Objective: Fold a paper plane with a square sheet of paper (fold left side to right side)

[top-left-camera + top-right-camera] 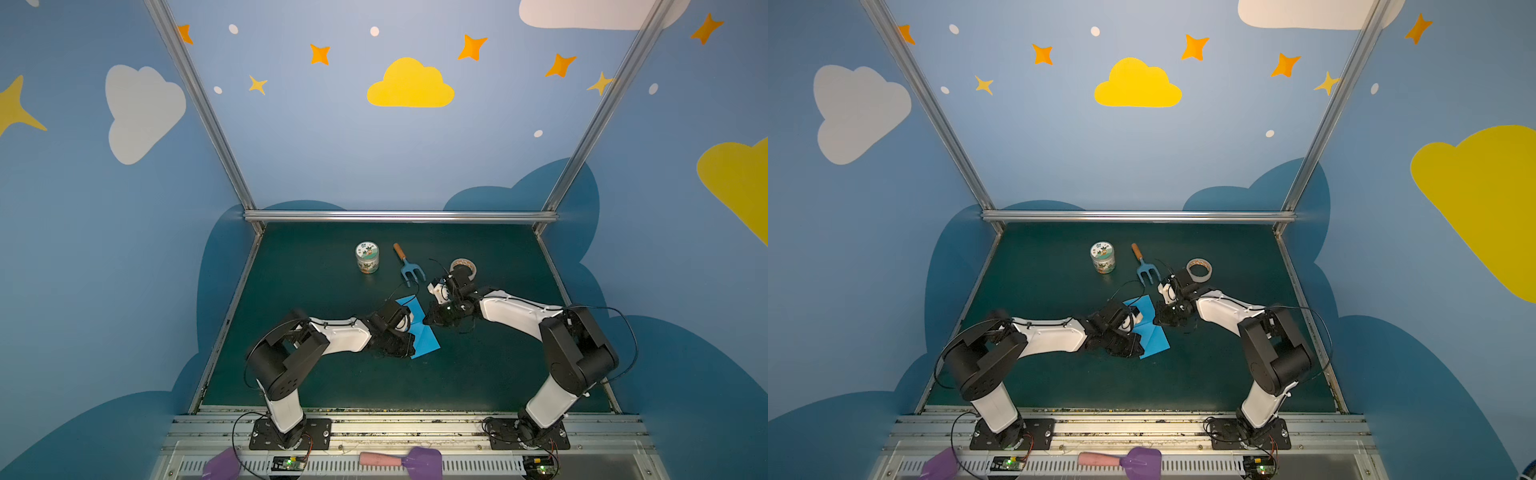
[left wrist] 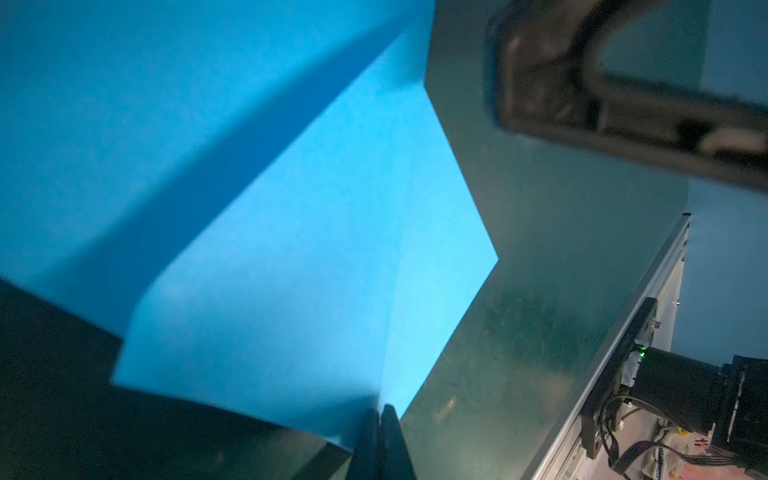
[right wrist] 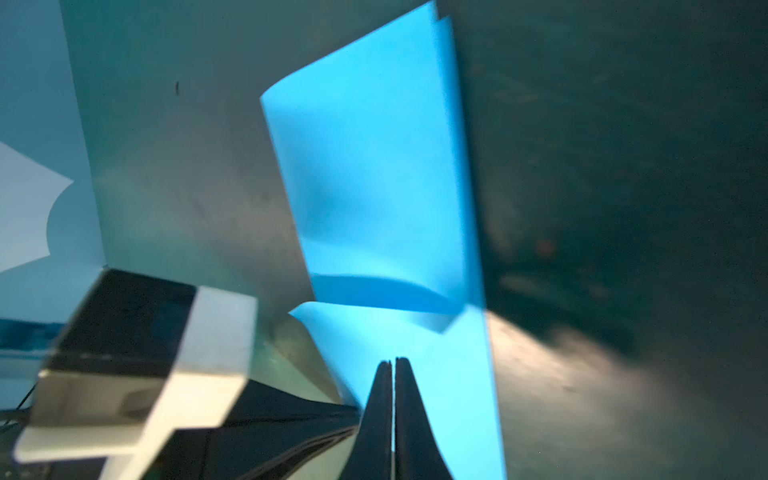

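The left gripper (image 2: 380, 419) sits at the near edge of the paper (image 1: 423, 338), its fingers closed together. The tips meet the sheet where a crease runs in. I cannot tell whether a layer is nipped between them or they only press on it.

The paper lies mid-table (image 1: 332, 374) between the two arms, folded over but not flat. In the right wrist view the top layer bows up off the lower one, and its far corners do not line up.

Partway along the paper the right gripper (image 3: 392, 370) is likewise closed, tips resting on the lower layer.

The main risk is probably a crooked crease: if the bowed layer is pressed down as it stands, the mismatch at the corners gets locked in. If either tip drags sideways, the thin sheet could skid on the smooth table, wrinkle or tear. If one tip lifts, the fold may spring open.

Beyond, the fork (image 1: 411, 270) and tape roll (image 1: 1199, 270) lie close behind the right wrist, so a backward swing could knock them. The jar (image 1: 367, 257) stands well apart.
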`<state>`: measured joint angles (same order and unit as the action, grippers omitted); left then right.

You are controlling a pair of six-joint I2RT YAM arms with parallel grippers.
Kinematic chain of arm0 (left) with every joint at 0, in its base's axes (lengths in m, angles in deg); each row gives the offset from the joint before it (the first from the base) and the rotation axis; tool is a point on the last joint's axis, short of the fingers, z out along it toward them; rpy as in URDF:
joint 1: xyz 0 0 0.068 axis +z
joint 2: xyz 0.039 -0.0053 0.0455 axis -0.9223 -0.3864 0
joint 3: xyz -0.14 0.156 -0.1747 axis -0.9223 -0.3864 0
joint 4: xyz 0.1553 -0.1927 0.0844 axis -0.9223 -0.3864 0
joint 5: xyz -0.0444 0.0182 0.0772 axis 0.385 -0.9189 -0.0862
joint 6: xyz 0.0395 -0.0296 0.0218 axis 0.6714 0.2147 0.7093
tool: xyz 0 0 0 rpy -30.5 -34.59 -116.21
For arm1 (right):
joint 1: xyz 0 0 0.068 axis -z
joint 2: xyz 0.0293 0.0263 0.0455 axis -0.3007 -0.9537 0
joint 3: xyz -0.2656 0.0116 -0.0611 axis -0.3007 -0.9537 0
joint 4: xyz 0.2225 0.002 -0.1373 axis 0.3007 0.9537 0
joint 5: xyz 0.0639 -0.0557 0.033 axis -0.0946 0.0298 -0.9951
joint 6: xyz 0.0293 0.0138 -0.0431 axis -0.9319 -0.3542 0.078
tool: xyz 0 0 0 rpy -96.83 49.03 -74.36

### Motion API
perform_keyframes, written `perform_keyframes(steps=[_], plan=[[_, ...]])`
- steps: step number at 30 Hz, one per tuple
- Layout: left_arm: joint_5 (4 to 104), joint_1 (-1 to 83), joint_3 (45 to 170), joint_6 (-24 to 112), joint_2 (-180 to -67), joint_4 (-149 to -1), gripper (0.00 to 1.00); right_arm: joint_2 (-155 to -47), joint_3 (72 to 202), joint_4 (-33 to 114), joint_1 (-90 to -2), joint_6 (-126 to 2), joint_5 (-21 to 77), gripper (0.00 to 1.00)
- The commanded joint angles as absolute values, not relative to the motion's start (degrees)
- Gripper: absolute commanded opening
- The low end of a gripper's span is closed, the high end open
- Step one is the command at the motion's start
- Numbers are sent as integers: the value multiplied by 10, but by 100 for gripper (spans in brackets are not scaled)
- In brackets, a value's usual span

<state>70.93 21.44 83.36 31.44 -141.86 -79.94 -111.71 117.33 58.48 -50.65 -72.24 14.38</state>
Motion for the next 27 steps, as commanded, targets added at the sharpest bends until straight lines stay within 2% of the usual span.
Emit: perform_keyframes(steps=[1,9,18,27], plan=[[711,211,838,325,-1423,-842,4,-1150,1192,585,-514,-736,156,0],[718,210,841,326,-1422,-844,4,-1199,1164,564,-505,-736,180,0],[733,213,881,332,-1374,-891,4,-1196,1115,534,-495,-751,182,0],[726,228,944,339,-1413,-903,4,-1196,1095,521,-494,-759,184,0]])
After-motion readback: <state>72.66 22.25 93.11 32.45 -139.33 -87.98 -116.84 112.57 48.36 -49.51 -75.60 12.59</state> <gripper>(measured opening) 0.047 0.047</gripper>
